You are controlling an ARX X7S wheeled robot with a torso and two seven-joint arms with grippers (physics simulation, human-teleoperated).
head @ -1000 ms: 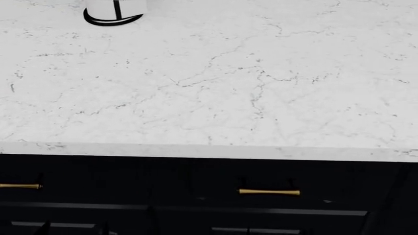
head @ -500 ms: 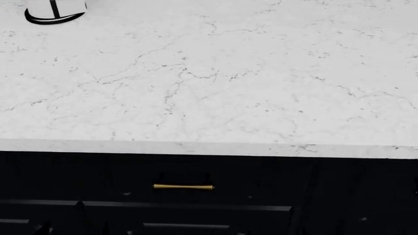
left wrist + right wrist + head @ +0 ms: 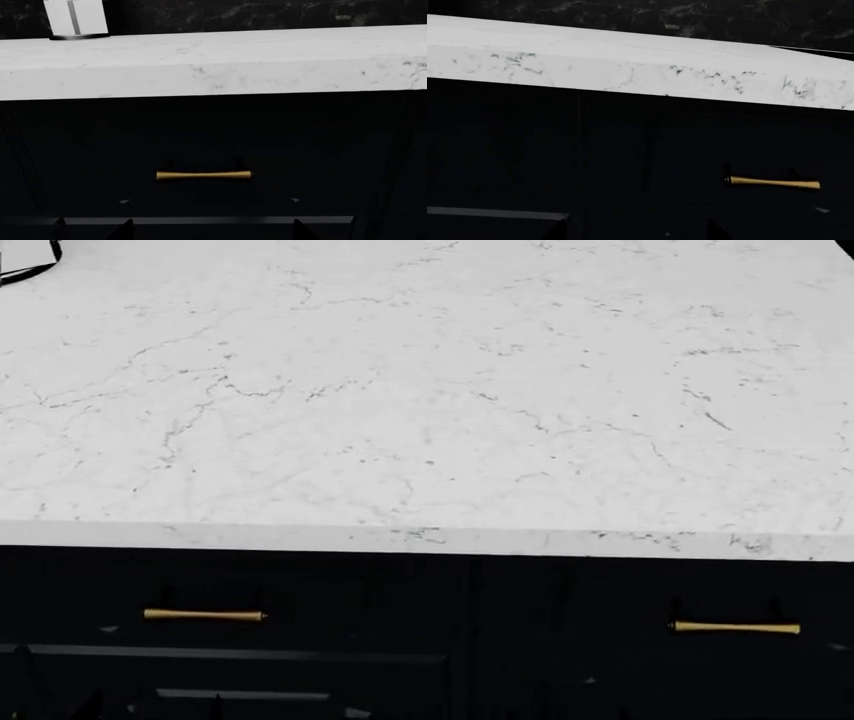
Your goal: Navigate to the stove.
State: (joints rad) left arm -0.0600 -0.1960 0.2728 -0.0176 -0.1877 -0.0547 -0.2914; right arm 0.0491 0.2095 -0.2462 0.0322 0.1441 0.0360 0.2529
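The stove does not show clearly. Only a thin black sliver (image 3: 817,50) lies flush in the white marble countertop (image 3: 627,60) at one end in the right wrist view, and a tiny dark corner (image 3: 845,246) shows at the head view's top right. My left gripper (image 3: 210,232) is open and empty, with only its dark fingertips (image 3: 125,230) visible, facing a navy drawer front. My right gripper (image 3: 635,232) is also open and empty, fingertips (image 3: 715,231) wide apart, facing the cabinets.
The marble countertop (image 3: 427,390) fills the head view, close in front. Navy cabinet fronts (image 3: 441,630) below it carry brass bar handles (image 3: 203,616) (image 3: 735,627). A white container with a black base (image 3: 75,17) stands at the counter's back left, barely in the head view (image 3: 20,260).
The view has slid to the right along the counter. The white container and brass handle have moved left in the head view, and a second handle has appeared at the right.
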